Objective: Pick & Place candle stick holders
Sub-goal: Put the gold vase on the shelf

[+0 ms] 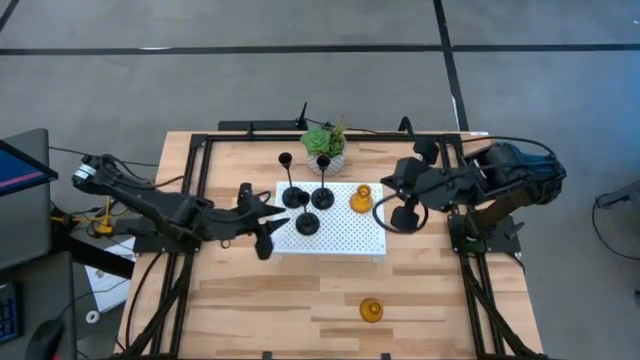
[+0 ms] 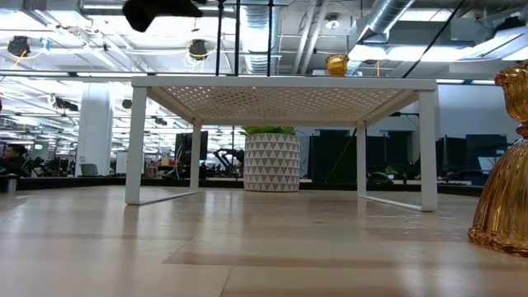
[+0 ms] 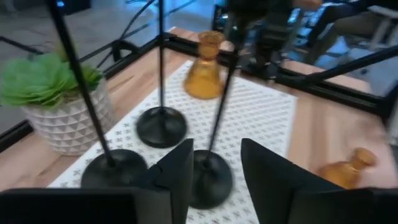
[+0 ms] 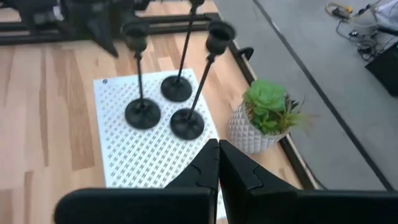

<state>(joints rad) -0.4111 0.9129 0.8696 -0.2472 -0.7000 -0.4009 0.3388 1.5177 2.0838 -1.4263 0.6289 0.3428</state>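
Note:
Three black thin-stemmed candle stick holders (image 1: pixel 291 195) (image 1: pixel 322 196) (image 1: pixel 307 222) stand on their round bases on a white perforated stand (image 1: pixel 345 235). One amber holder (image 1: pixel 361 198) stands on the stand's right part. The other amber holder (image 1: pixel 371 310) is on the table near the front edge, and also shows in the low view (image 2: pixel 505 165). My left gripper (image 1: pixel 280 222) is open at the stand's left side. In the left wrist view its fingers (image 3: pixel 214 180) stand just short of the nearest black holder's base (image 3: pixel 210 177). My right gripper (image 4: pixel 217 165) is shut and empty over the stand's right edge (image 1: pixel 392 212).
A green plant in a white patterned pot (image 1: pixel 325 148) stands just behind the stand, close to the black holders. A black frame (image 1: pixel 200 160) runs along the table's far and side edges. Bare wood lies in front of the stand.

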